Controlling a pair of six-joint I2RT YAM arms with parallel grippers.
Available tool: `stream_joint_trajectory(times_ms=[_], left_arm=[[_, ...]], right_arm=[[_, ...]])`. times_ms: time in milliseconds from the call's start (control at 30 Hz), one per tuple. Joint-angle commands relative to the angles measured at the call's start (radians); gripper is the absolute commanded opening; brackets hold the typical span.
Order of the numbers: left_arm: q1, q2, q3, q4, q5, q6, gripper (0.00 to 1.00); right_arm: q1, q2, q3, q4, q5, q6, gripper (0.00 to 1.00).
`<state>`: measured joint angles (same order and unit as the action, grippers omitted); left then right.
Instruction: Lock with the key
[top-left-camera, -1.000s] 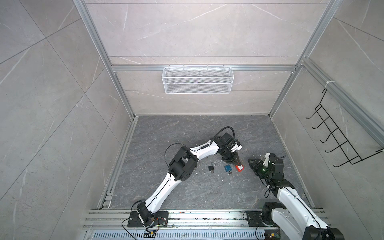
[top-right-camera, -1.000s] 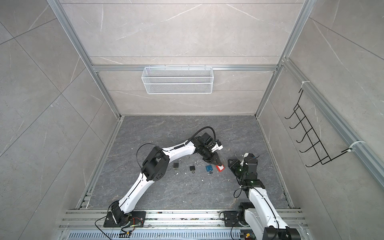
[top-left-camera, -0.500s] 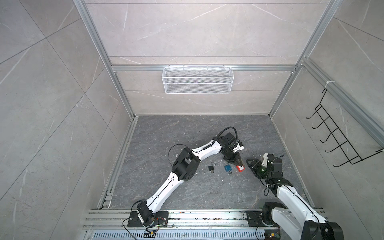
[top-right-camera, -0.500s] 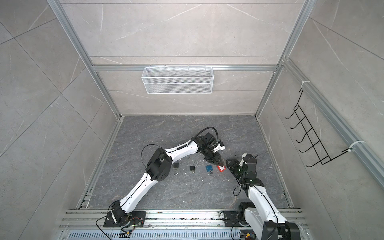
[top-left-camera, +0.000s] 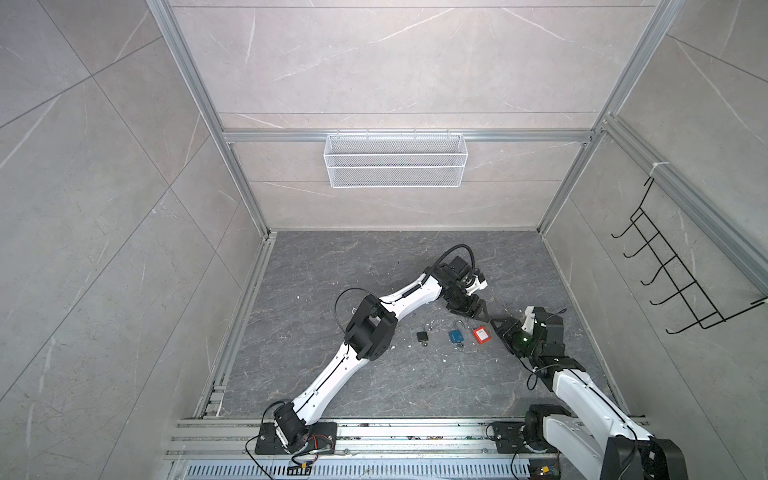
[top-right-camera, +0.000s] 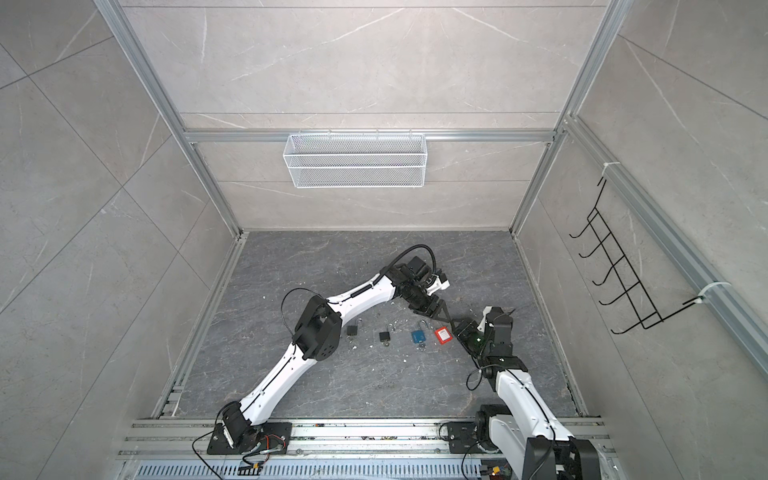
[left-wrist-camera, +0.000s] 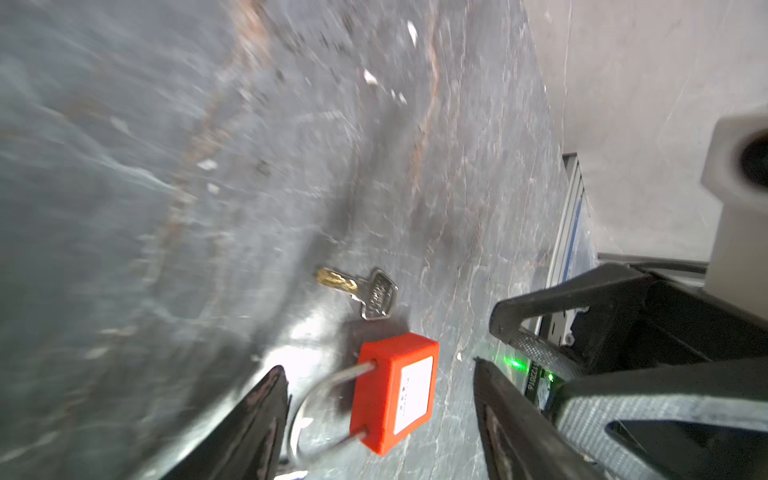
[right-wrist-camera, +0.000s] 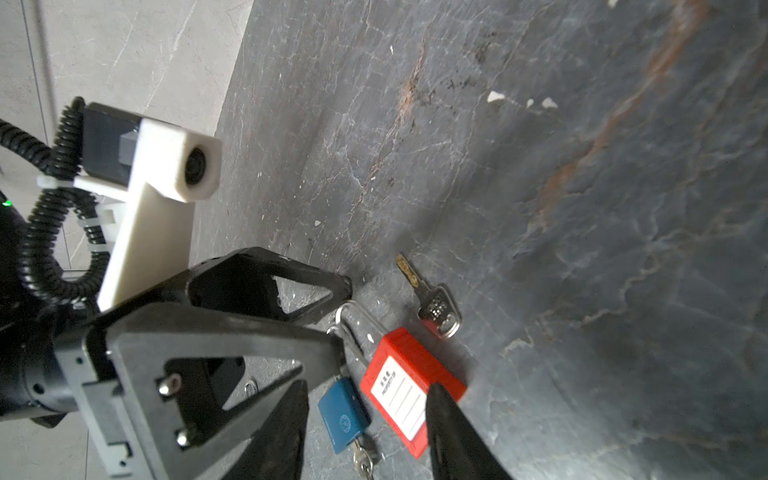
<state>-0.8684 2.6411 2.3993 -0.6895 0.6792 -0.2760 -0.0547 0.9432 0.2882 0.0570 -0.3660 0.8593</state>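
Observation:
A red padlock (left-wrist-camera: 395, 390) with a white label lies flat on the dark floor, and both legs of its steel shackle meet the body. A loose silver key (left-wrist-camera: 361, 291) with a brass blade lies on the floor right beside it. My left gripper (left-wrist-camera: 378, 365) is open over the padlock and holds nothing. In the right wrist view my right gripper (right-wrist-camera: 368, 386) is also open and empty, hovering by the red padlock (right-wrist-camera: 411, 382) and the key (right-wrist-camera: 432, 299). In both top views the two grippers (top-left-camera: 478, 311) (top-left-camera: 498, 326) nearly meet above the red padlock (top-left-camera: 481, 333).
A blue padlock (right-wrist-camera: 343, 411) with a key in its base lies beside the red one. Two black padlocks (top-right-camera: 385, 336) (top-right-camera: 353, 330) lie farther left in the row. White chips dot the floor. A wire basket (top-left-camera: 395, 160) hangs on the back wall, a hook rack (top-left-camera: 681, 282) on the right.
My left gripper's jaws have spread apart above the red padlock. My right gripper has edged a little closer to the padlock and opened slightly.

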Motion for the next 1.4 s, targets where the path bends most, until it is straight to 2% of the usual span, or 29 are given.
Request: stream_joint_trajectory(times_ms=[0,133,200,300,400,433,467,500,533,700,800,933,1067,1367], left_arm=[[0.04,-0.044,0.061,-0.027,-0.041,0.025,0.73],[0.079,-0.104,0.074,-0.009,-0.103,0.027,0.73],[0.088,-0.169,0.034,0.016,-0.181,0.031,0.73],[0.086,-0.363,-0.206,0.177,-0.309,0.048,0.73],[0.085,-0.583,-0.519,0.398,-0.407,0.032,0.74],[0.085,-0.649,-0.605,0.447,-0.437,0.025,0.75],[0.085,-0.717,-0.692,0.498,-0.468,0.004,0.83],[0.085,-0.776,-0.759,0.524,-0.499,-0.011,0.9],[0.085,-0.826,-0.807,0.528,-0.526,-0.021,0.92],[0.078,-1.062,-1.045,0.538,-0.641,-0.065,0.93],[0.074,-1.18,-1.197,0.577,-0.666,-0.101,0.96],[0.063,-1.285,-1.343,0.596,-0.71,-0.161,0.97],[0.062,-1.352,-1.452,0.614,-0.699,-0.204,0.97],[0.055,-1.364,-1.5,0.552,-0.71,-0.192,0.97]], right_arm=[[0.0,-0.009,0.03,0.016,-0.016,-0.02,0.48],[0.0,-0.01,0.041,0.028,-0.053,-0.025,0.48],[0.001,-0.001,0.066,0.018,-0.093,-0.049,0.48],[0.007,0.015,0.126,-0.067,-0.138,-0.113,0.48],[0.029,0.004,0.178,-0.169,-0.129,-0.171,0.48],[0.04,-0.003,0.191,-0.2,-0.118,-0.187,0.48],[0.055,-0.011,0.206,-0.232,-0.102,-0.204,0.48],[0.076,-0.02,0.22,-0.261,-0.082,-0.222,0.48],[0.101,-0.027,0.235,-0.292,-0.056,-0.235,0.48],[0.262,-0.037,0.315,-0.436,0.097,-0.3,0.49],[0.333,-0.01,0.363,-0.488,0.173,-0.328,0.49],[0.41,0.05,0.407,-0.515,0.23,-0.348,0.49],[0.479,0.121,0.42,-0.507,0.263,-0.342,0.49],[0.602,0.268,0.456,-0.505,0.334,-0.327,0.52]])
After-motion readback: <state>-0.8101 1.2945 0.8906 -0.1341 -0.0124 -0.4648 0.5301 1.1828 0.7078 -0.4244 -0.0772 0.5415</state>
